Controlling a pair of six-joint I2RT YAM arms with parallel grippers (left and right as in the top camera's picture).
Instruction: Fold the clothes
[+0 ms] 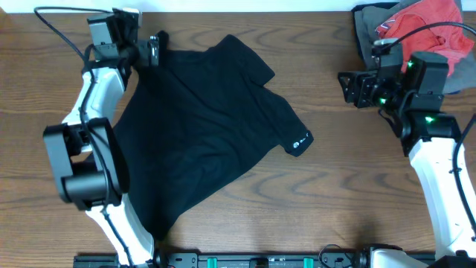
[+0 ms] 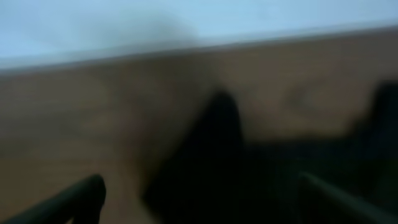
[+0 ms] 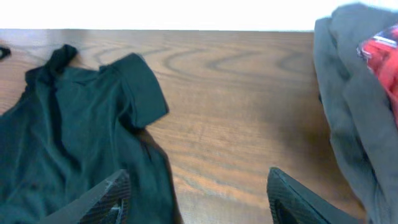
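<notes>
now left arm [image 1: 95, 100] stretches far — left gripper [image 1: 155, 49] spread at t-shirt [image 1: 208, 126] corner.

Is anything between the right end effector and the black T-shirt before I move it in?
Nothing visible. Only bare wooden table lies between the open right end effector and the black soft-fabric short-sleeved T-shirt. The grey garment and red garment sit piled in the far right corner, off that path.

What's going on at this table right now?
A black T-shirt lies spread, unfolded, on the wooden table. The left claw is open at the shirt's far edge. The right claw hovers open above bare table, off the shirt, near a pile of grey and red garments.
</notes>
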